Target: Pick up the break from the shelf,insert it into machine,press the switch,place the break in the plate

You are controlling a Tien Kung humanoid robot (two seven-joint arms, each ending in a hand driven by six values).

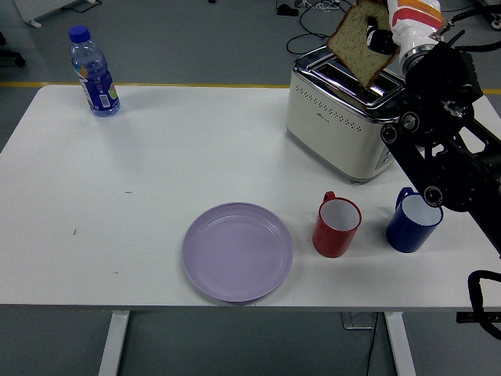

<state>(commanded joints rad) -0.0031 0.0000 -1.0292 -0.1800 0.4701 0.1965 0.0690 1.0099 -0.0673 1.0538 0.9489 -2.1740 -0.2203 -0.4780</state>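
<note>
A slice of brown bread (358,43) hangs tilted just above the slots of the cream and chrome toaster (340,117) at the table's back right. My right hand (382,35) is shut on the slice's upper right corner, and the black right arm (438,149) comes in from the right edge across the toaster's right end. The slice's lower corner is over the nearer slot; I cannot tell if it touches. A lilac plate (237,251) lies empty near the front edge. The left hand is out of view.
A red mug (337,225) and a blue mug (412,222) stand in front of the toaster, the blue one partly behind my arm. A water bottle with a blue cap (94,72) stands at the table's (156,164) back left corner. Cables lie on the floor behind.
</note>
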